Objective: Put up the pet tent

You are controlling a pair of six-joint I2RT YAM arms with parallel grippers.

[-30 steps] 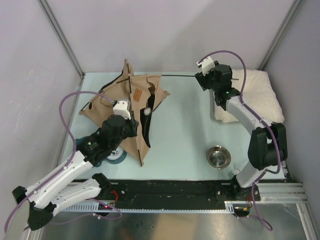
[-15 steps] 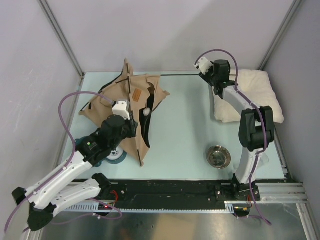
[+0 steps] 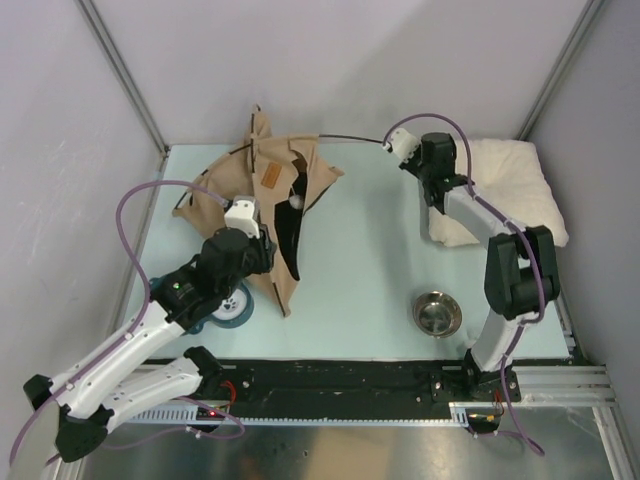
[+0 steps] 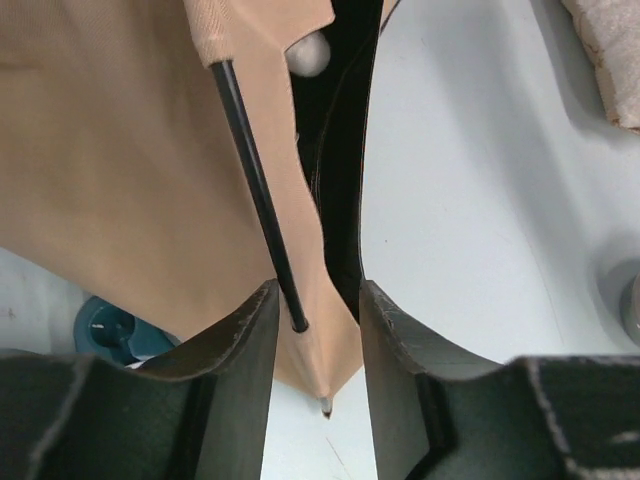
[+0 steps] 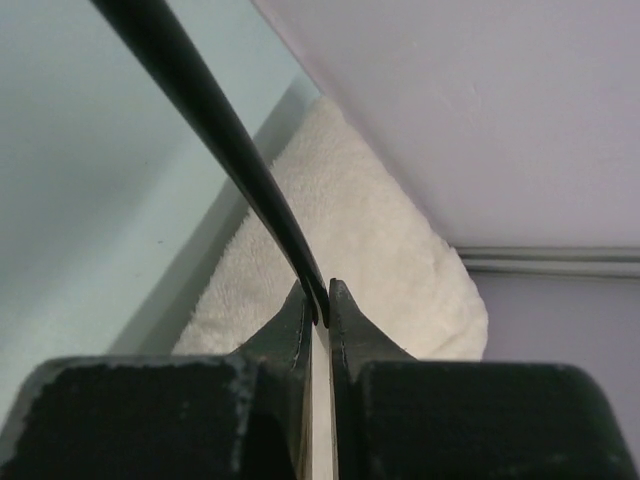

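The tan pet tent [image 3: 262, 185] lies crumpled at the back left, its brown label [image 3: 269, 176] and white pompom [image 3: 294, 201] showing. A thin black pole [image 3: 352, 138] arcs out of it to the right. My right gripper [image 3: 391, 147] is shut on that pole's end [image 5: 250, 190], pinched at the fingertips [image 5: 322, 300]. My left gripper [image 3: 262, 256] hovers over the tent's near side. In the left wrist view its jaws [image 4: 318, 290] stand open, with a fabric corner [image 4: 315, 360] and another pole's tip [image 4: 297, 322] between them, neither pinched.
A cream pillow [image 3: 510, 185] lies at the back right, just beyond my right arm. A steel bowl [image 3: 437, 313] sits at the front right. A teal round object [image 3: 232, 310] lies by the tent's near edge, under my left arm.
My right gripper moved down and closed on the pole's end. The tent rose and shifted toward the back. My left jaws widened.
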